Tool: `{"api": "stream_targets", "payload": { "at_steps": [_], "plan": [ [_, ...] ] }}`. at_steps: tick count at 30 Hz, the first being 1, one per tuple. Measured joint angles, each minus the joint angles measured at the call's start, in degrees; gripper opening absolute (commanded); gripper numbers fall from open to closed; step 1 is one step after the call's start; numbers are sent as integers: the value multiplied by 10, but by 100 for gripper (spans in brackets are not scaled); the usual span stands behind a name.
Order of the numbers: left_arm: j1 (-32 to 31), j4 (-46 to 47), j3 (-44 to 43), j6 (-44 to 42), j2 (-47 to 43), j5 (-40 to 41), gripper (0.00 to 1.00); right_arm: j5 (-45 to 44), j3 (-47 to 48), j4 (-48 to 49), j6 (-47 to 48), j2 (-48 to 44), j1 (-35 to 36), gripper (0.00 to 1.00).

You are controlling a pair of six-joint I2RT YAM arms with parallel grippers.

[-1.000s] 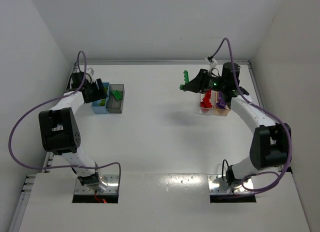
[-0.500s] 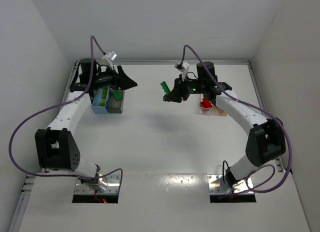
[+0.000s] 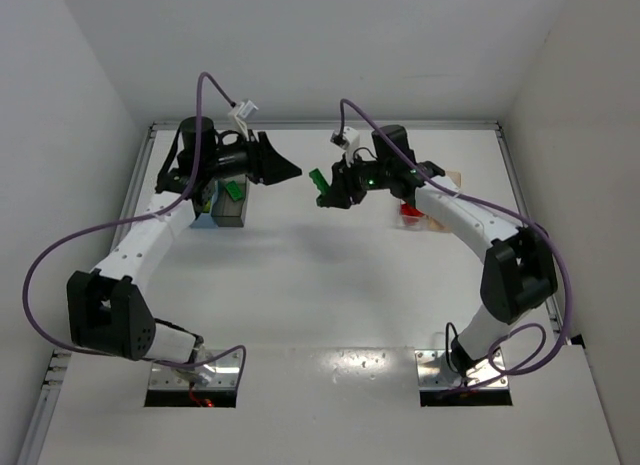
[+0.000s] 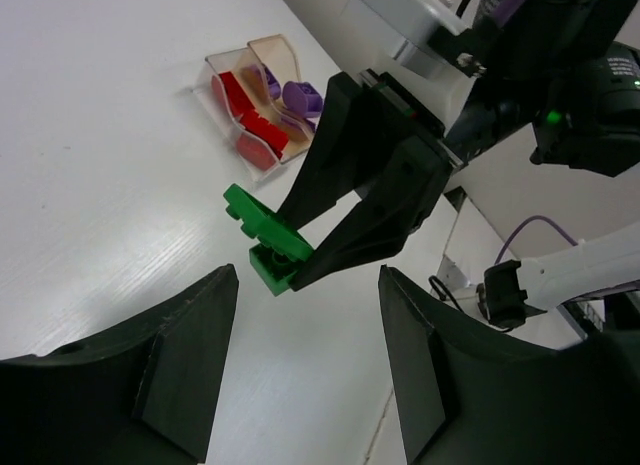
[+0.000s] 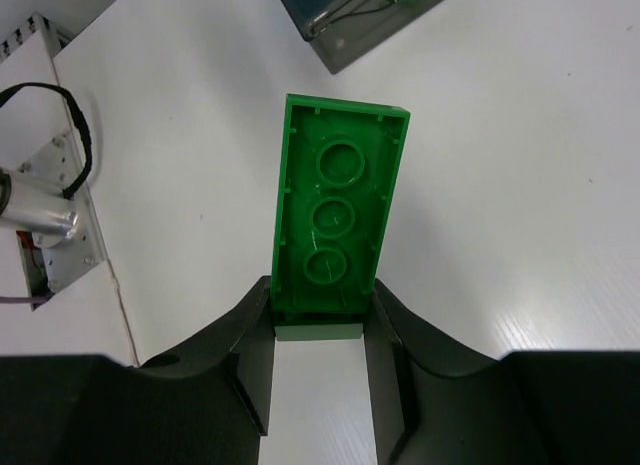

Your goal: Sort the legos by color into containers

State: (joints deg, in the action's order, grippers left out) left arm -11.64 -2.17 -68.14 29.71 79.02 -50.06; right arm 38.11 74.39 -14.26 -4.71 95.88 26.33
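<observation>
My right gripper (image 3: 330,190) is shut on a flat green lego (image 3: 318,183), held above the table's far middle. Seen from the right wrist, the lego (image 5: 340,215) shows its hollow underside and sticks out past the gripper (image 5: 320,305). My left gripper (image 3: 292,171) is open and empty, pointing right at that lego from a short gap. In the left wrist view the lego (image 4: 265,235) hangs just beyond the left gripper (image 4: 305,355). A dark grey container (image 3: 232,203) holds another green lego (image 3: 233,189). The clear container (image 4: 235,105) holds red legos; the tan container (image 4: 280,70) holds purple ones.
A light blue container (image 3: 203,203) shows only partly behind the left arm. The clear container (image 3: 410,213) and tan one sit under the right arm at the far right. Purple cables loop above both arms. White walls close in the table at the back and sides.
Both arms have swung toward the table's far middle. The right gripper carried the green lego leftward from above the right containers. The left gripper came away from the left containers and now faces it.
</observation>
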Motion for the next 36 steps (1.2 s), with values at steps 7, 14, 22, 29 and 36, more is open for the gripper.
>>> {"api": "stream_targets", "payload": {
  "at_steps": [7, 14, 22, 29, 36],
  "plan": [
    [-10, 6, 0, 25, 42, 19, 66, -10, 23, 0, 0, 4, 16, 3],
    [-11, 8, 1, 33, 54, 33, 66, -19, 34, 0, 0, 8, 28, 3],
    [-24, 13, 1, 39, 55, 38, 52, -30, 45, 0, 0, 23, 43, 3],
    [-29, 17, 1, 40, 56, 47, 30, -36, 54, -5, 0, 26, 46, 3],
    [-35, 35, 14, 47, 61, 51, 17, -47, 56, -21, 4, 29, 46, 4]
  ]
}}
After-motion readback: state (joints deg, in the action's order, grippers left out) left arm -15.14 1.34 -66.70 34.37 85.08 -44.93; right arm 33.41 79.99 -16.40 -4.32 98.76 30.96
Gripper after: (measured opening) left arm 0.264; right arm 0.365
